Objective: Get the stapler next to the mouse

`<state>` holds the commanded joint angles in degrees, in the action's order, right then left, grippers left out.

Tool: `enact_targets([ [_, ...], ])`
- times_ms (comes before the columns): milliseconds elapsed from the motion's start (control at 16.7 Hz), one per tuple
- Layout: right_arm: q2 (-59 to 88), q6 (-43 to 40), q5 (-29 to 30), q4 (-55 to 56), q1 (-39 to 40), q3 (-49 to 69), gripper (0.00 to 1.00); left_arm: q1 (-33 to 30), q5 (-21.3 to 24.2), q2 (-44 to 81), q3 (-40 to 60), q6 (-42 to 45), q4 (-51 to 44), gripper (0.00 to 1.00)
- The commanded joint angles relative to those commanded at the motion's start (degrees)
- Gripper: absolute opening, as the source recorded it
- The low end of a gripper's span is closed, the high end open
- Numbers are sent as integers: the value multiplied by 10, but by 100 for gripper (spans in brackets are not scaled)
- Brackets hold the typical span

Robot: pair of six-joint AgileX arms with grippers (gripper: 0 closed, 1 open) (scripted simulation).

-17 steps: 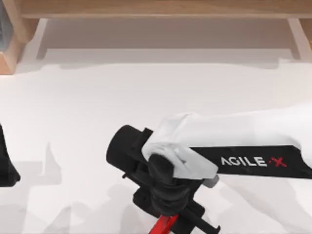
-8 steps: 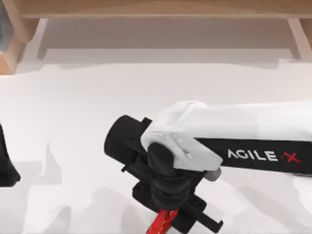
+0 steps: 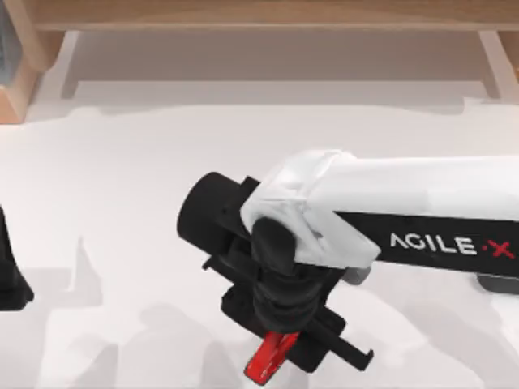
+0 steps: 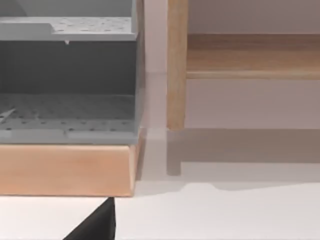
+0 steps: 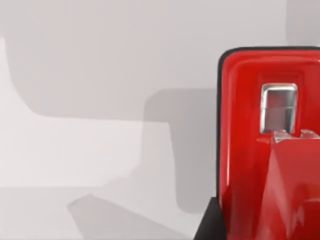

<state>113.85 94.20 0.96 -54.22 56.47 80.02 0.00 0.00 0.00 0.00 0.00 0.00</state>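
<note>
I see the stapler [image 3: 269, 359] as a glossy, bright-red bar with a rounded end, sticking out from under my right tool [image 3: 280, 344] near the front edge of the white surface [image 3: 122, 186]. In the right wrist view the stapler [image 5: 260, 150] has a smooth plastic shell with a thin black edge and a small shiny metal plate set into its top; its squared end with rounded corners hangs over the pale, matte surface [image 5: 75, 75] and throws a soft grey shadow there. My right tool is closed on the stapler, with the red bar gripped between the black fingers.

The right arm [image 3: 405, 211] is a white, smooth tube with a black band lettered AGILEX, reaching over the stapler from the top view's right. Its wrist is a stack of black, rounded and cylindrical parts that covers most of the stapler from above.

Far from the stapler, along the back of the surface, runs a light wooden shelf frame [image 3: 268, 14]. The left wrist view shows a wooden post [image 4: 177, 65], a wooden ledge [image 4: 65, 167] and a grey perforated tray [image 4: 65, 115] resting on it. A black piece of my left arm [image 3: 10, 271] sits at the surface's left edge, well apart from the stapler; I cannot tell how its tool stands.
</note>
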Motion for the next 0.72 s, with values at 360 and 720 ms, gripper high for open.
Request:
enact_targets([
  [360,12,-202,40,19,-143,23,0,0,0,0,0,0,0,100],
  [720,48,-574,36,30,-349,65,0,0,0,0,0,0,0,100],
])
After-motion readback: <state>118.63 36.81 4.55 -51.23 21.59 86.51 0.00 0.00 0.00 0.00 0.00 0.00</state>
